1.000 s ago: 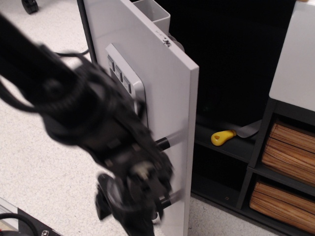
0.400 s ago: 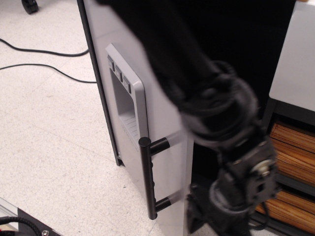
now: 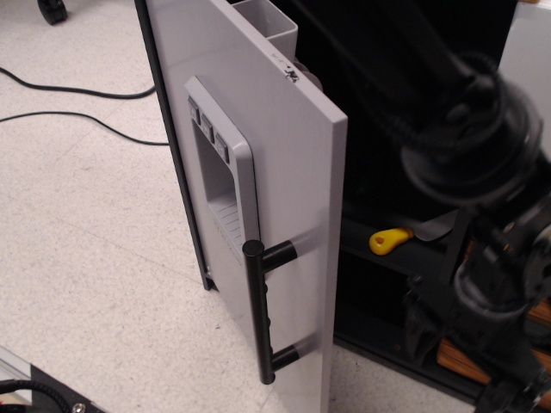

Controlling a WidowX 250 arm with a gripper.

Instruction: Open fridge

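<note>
Speckled pale flooring [image 3: 77,258] fills the left side of the view, with two black cables [image 3: 77,116] running across it near the upper left. No table shows; everything stands on the floor.

The fridge [image 3: 258,172] occupies the centre, its light grey door swung open and seen nearly edge-on, with the dark interior behind it to the right. A recessed grey dispenser panel [image 3: 219,181] with three buttons sits in the door's face, and the black vertical bar handle [image 3: 258,314] stands on two stubs near the door's lower free edge. A small mark or sticker at the door's top edge is too small to read; no other writing can be made out. A grey bin [image 3: 267,26] shows at the top of the door's inner side. On a dark shelf inside lies a yellow-handled tool [image 3: 392,239] with a grey blade.

The gripper [image 3: 495,344] hangs at the lower right, blurred, in front of the wood-coloured drawers [image 3: 456,357]. Whether its fingers are spread or closed cannot be told, and it touches neither handle nor door.

Compared with a moment ago, the arm has shifted farther right and away from the door's edge, uncovering the yellow-handled tool, while the door stands at the same angle.
</note>
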